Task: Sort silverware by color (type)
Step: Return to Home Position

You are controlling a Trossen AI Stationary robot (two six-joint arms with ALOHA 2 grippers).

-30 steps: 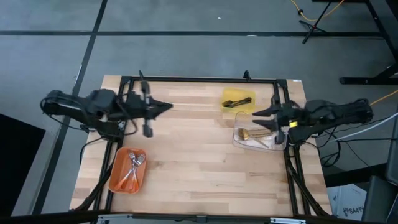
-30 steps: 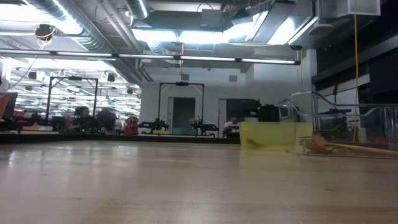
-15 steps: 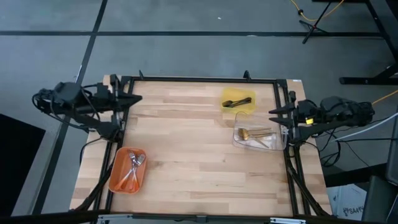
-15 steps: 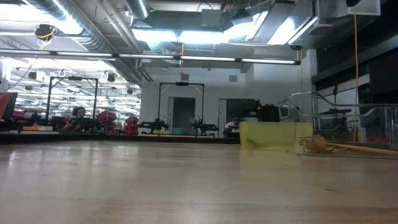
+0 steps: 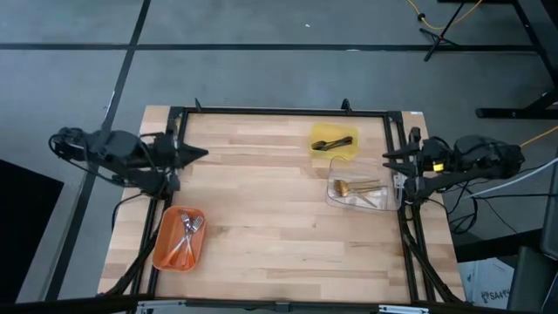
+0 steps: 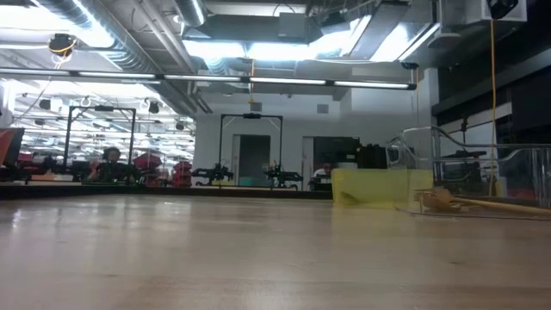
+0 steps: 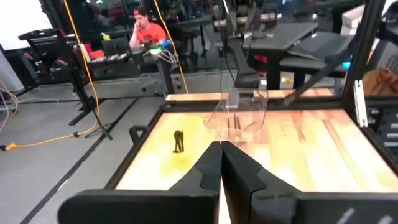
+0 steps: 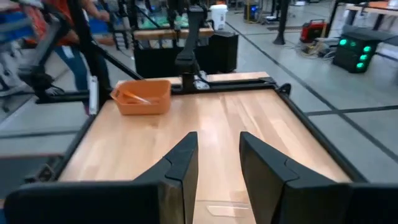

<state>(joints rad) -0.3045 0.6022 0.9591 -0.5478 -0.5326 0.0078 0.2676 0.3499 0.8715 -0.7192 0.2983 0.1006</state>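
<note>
The left end effector (image 5: 199, 154) has its two dark fingers pressed together into a single point and grips nothing. It hovers just inside the 9 o'clock edge of the pale wooden counter (image 5: 261, 209), aimed towards 3 o'clock. Its arm is folded back outside the black frame (image 5: 279, 112) that borders the counter.

The right end effector (image 5: 390, 160) sits at the 3 o'clock edge and points towards 9 o'clock. Its fingers (image 8: 186, 155) are spread with a clear gap between them, and that gap is empty. Its arm is drawn back past the frame on that side.

The silverware lies sorted in three containers, apart from both end effectors. At about 7 o'clock, near the counter's corner, a few silver forks with orange handles (image 5: 186, 235) lie bunched together lengthwise in a shallow orange plastic tray (image 5: 166, 255), tines towards 12 o'clock. At about 1 o'clock, the dark utensils (image 5: 336, 142) lie slantwise across a small yellow plastic tray (image 5: 322, 132). Just beside it, towards 3 o'clock, the gold utensils (image 5: 357, 186) rest in a clear plastic tray (image 5: 334, 200), their brassy heads towards 9 o'clock and their thin handles running towards the right arm. This clear tray is the nearest thing to the right end effector, lying just below its fingers in the high view.
</note>
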